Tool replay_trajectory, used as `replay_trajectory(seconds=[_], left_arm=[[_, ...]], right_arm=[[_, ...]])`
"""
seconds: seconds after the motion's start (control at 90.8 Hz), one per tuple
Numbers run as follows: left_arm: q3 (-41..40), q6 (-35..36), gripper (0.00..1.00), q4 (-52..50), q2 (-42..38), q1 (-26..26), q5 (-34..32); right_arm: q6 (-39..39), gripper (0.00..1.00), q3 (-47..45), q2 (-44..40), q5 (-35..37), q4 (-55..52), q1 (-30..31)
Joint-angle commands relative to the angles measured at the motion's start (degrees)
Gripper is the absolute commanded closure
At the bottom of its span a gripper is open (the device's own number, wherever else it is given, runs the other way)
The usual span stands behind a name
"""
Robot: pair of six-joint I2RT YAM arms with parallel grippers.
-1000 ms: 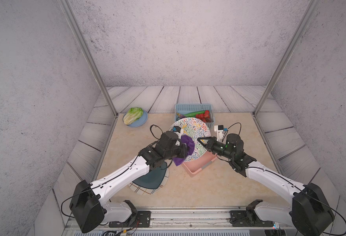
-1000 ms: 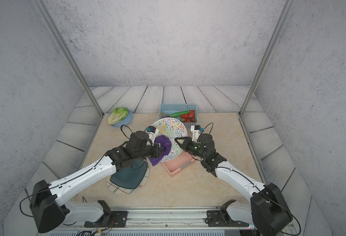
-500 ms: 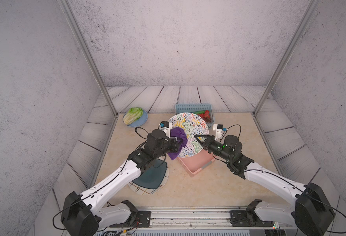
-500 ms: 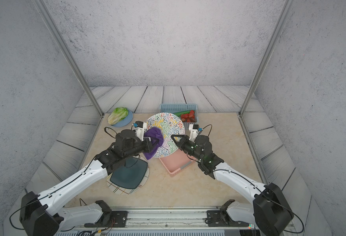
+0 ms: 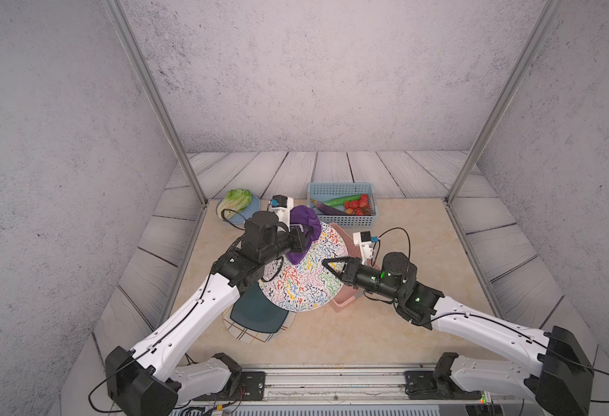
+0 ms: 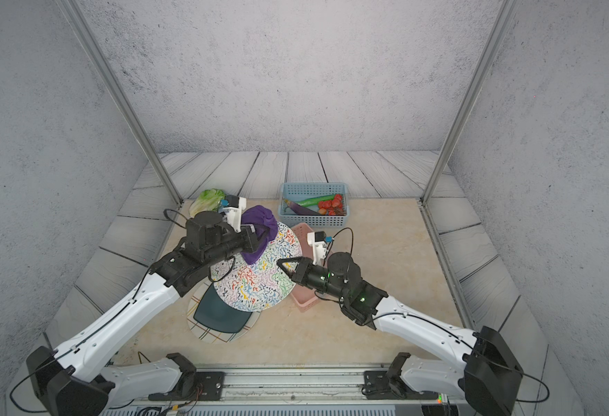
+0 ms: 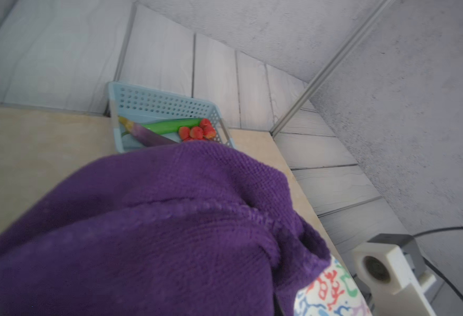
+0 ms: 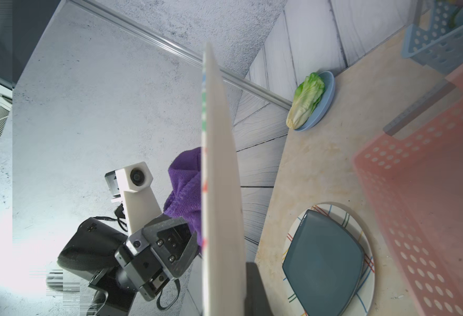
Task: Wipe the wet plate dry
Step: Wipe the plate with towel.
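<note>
- The right hand pinches the side rim of the colourful plate. It holds the plate up in the air, tipped on its edge, over the pink basket.
- The left hand is squeezed tight on the purple cloth. The cloth is bunched up around it.
- A second ago the cloth was pressed on the left side of the plate. Now it has slid up to the far rim, and part of it hangs over the top edge.
- So I think one long wipe has just reached its end. The face of the plate below the cloth is bare now.
- I cannot see any water drops, so I cannot tell if the plate is dry.
- Next, the cloth likely needs to come back down over the parts it missed.
- A dark plate lies flat on the surface, just below.
</note>
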Motion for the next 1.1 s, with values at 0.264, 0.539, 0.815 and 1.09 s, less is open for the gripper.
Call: replay_trajectory(seconds=[0.264,0.539,0.815,1.09], left_arm=[[-9.1,3.6,1.00,-8.0,0.8,-8.8,-1.5],[-14.2,1.8,1.00,-13.8,-10.7,3.5,-1.5],[-12.8,9.6,1.00,-11.4,-4.0,-7.3,11.7],[-18.6,-15.3,1.00,9.2,-17.1,10.2,24.3]], right_arm=[[5.6,1.00,5.3,-6.9,-8.0,23.6,-10.1],[1.0,1.00,4.3,-10.8,-11.5,18.5,-8.1],[2.8,1.00,2.9,-12.3,-4.4,18.0,-11.8],[11.6,1.00,-0.9,-14.4,-4.7,22.4,-21.8]])
